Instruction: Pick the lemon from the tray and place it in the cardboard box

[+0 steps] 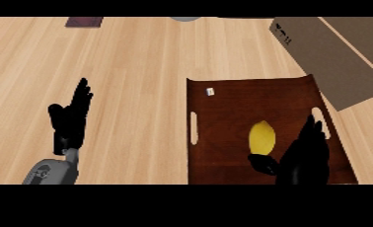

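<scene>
A yellow lemon point(263, 137) lies on the dark brown tray point(233, 107), in its lower middle. My right hand point(304, 154) is over the tray just right of the lemon, fingers straight and pointing up, thumb reaching under the lemon's lower end; whether it touches is unclear. The cardboard box point(320, 53) stands at the upper right, past the tray's far corner, its top partly cut off by the view's edge. My left hand point(70, 117) rests open on the counter at the left, fingers up.
A small white tag point(210, 91) lies in the tray's far left corner. A dark purplish flat object point(85, 21) and a grey round object point(185, 18) sit at the counter's far edge. Bare wood lies between my left hand and the tray.
</scene>
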`<state>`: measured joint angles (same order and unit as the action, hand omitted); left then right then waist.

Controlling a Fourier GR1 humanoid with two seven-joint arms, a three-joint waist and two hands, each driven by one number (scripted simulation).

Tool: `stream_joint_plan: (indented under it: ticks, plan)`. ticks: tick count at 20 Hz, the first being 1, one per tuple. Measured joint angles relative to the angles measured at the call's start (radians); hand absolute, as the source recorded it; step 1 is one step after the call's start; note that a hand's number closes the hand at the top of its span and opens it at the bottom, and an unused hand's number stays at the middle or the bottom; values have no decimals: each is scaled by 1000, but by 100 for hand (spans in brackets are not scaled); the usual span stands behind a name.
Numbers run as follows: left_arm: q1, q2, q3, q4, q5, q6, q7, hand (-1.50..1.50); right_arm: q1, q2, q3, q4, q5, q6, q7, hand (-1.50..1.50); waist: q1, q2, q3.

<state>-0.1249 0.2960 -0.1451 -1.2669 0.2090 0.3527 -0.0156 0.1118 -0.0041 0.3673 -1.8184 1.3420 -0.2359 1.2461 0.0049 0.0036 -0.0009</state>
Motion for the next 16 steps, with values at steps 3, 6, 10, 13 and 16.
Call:
stream_joint_plan:
  ticks: [3, 6, 10, 13, 16]
  plan:
    - [9, 1, 5, 3, 1, -11, -11, 0, -20, 0, -19, 24, -14, 0, -1, -150, 1, -1, 0]
    - [0, 9, 8, -18, 0, -11, 18, 0, -32, 0, -18, 61, -24, -15, -4, -150, 2, -2, 1]
    - [7, -2, 12, -7, -7, -8, 2, 0, -48, -1, -28, 96, -34, -31, -6, -150, 0, -2, 1]
    - [14, 1, 16, -16, -6, -17, 5, 0, -68, -1, -37, 126, -42, -42, -6, -150, 2, -2, 1]
    - [18, -14, 13, -4, -13, -21, -11, 0, -110, 0, -33, 179, -53, -60, -12, 150, 2, -3, 0]
